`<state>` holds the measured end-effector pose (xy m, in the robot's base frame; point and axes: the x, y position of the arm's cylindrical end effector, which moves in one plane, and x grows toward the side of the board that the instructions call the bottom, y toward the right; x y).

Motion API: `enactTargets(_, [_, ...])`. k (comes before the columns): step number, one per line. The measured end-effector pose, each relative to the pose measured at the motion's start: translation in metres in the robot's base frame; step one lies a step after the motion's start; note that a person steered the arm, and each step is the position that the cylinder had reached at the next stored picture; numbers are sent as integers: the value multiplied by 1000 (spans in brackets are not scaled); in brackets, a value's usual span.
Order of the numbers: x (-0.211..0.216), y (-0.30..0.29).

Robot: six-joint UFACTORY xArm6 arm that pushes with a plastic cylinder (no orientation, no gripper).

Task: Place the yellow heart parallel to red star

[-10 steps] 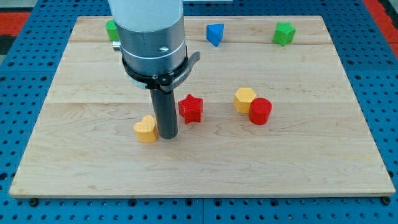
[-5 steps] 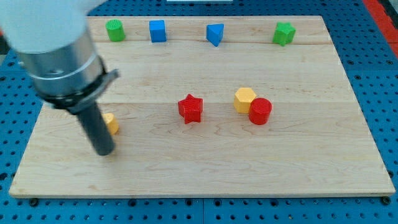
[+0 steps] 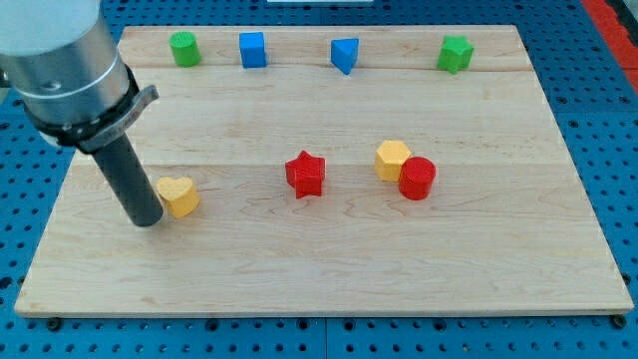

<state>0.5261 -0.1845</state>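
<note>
The yellow heart (image 3: 179,195) lies on the wooden board at the view's left, well left of the red star (image 3: 306,175) and a little lower than it. My tip (image 3: 146,220) rests on the board just left of the heart, right beside it or touching its left side. The rod rises up and to the left into the arm's grey body.
A yellow hexagon block (image 3: 393,160) touches a red cylinder (image 3: 418,179) right of the star. Along the view's top stand a green cylinder (image 3: 183,48), a blue cube (image 3: 253,49), a blue wedge (image 3: 345,54) and a green star-like block (image 3: 455,53). The board's left edge (image 3: 48,229) is close to my tip.
The heart was pushed far left from beside the star. My tip swung from the heart's right side around to its left side, and the heart now shows fully.
</note>
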Motion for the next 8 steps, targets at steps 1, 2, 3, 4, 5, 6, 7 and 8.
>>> enactTargets(1, [7,24])
enactTargets(2, [0,40])
enactTargets(3, [-1,24])
enactTargets(4, [-6,8])
enactTargets(5, [-13,15])
enactTargets(6, [-24,22])
enactTargets(7, [-29,22])
enactTargets(8, [2,60])
